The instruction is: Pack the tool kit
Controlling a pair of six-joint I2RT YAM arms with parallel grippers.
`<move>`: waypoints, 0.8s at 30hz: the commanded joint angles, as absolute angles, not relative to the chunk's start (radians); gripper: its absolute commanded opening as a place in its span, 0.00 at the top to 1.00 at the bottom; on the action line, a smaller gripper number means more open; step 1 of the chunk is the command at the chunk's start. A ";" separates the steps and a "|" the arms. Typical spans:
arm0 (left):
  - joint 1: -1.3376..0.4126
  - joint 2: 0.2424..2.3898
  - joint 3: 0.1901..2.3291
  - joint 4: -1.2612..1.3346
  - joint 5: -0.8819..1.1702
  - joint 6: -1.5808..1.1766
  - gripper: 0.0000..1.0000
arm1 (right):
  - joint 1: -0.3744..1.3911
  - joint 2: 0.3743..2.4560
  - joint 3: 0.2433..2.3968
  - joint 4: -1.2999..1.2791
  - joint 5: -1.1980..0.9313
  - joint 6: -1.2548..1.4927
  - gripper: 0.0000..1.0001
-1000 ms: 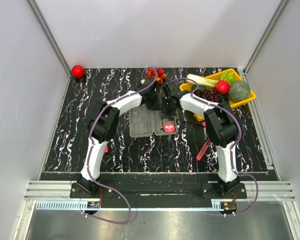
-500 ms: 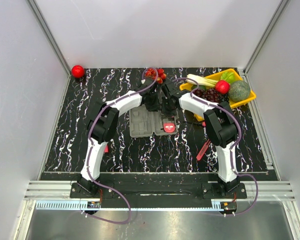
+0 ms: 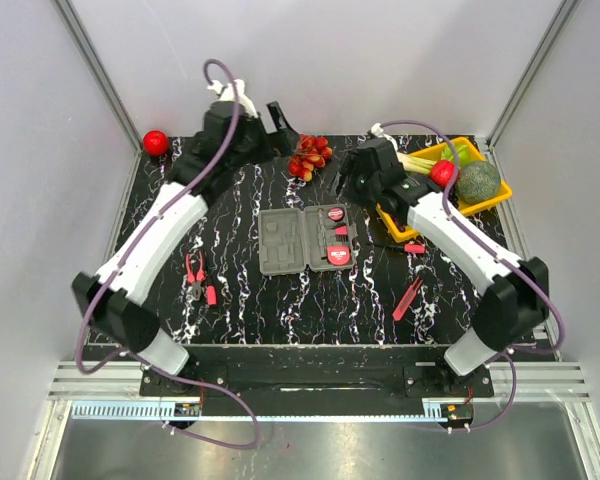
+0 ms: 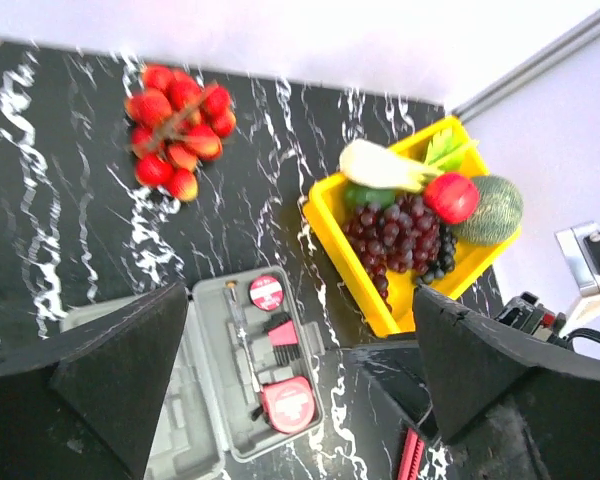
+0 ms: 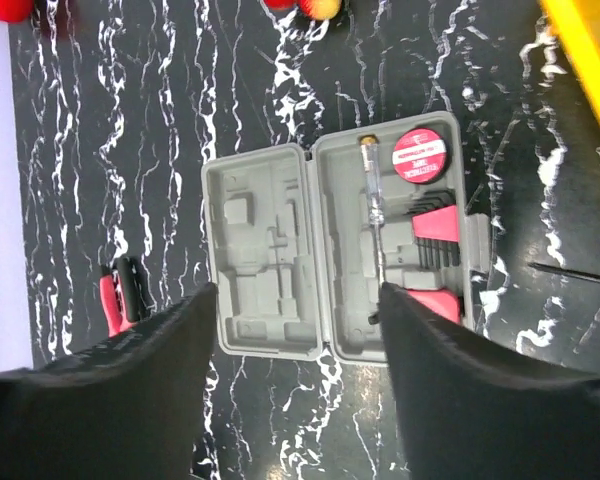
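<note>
The grey tool kit case [image 3: 285,242] lies open on the black marbled table. Its right half holds a red tape measure [image 4: 290,400], a round red disc [image 4: 267,292], red hex keys [image 5: 440,238] and a screwdriver [image 5: 377,200]; its left half [image 5: 265,265] is bare. Red-handled pliers [image 3: 195,278] lie left of the case and a red knife [image 3: 408,298] lies to its right. My left gripper [image 3: 277,114] hangs high over the table's back edge, open and empty. My right gripper [image 3: 342,180] is raised behind the case's right side, also open and empty.
A yellow tray [image 3: 492,200] with grapes, a red apple and greens stands at the back right. A bunch of small red fruit [image 3: 310,153] lies behind the case, a red ball [image 3: 156,142] sits in the back left corner, and a small red piece [image 3: 414,247] lies right of the case.
Both grippers were shut and low at the case's back edge. They have lifted off, swung apart toward the back, and opened. The case stays open in place.
</note>
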State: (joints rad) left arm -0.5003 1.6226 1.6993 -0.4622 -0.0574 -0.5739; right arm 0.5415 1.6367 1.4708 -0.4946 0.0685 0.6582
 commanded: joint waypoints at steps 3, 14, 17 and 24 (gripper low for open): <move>-0.419 1.438 1.516 -0.524 -0.089 -0.477 0.01 | 0.546 1.432 1.342 -0.601 0.286 0.693 0.08; -0.359 1.137 1.085 -0.575 0.026 -0.497 0.01 | 0.534 1.198 1.161 -1.101 0.497 1.014 0.01; -0.359 1.108 1.008 -0.551 0.076 -0.518 0.01 | 0.531 1.177 1.092 -1.183 0.485 1.097 0.01; -0.359 1.121 1.002 -0.551 0.063 -0.514 0.01 | 0.419 1.170 0.866 -1.037 0.374 1.096 0.08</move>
State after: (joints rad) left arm -0.3588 1.1240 0.9855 -0.6079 0.0502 -0.5098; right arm 0.4904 1.1801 0.9558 -1.1080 0.4126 1.0645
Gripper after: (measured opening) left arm 0.988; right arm 0.955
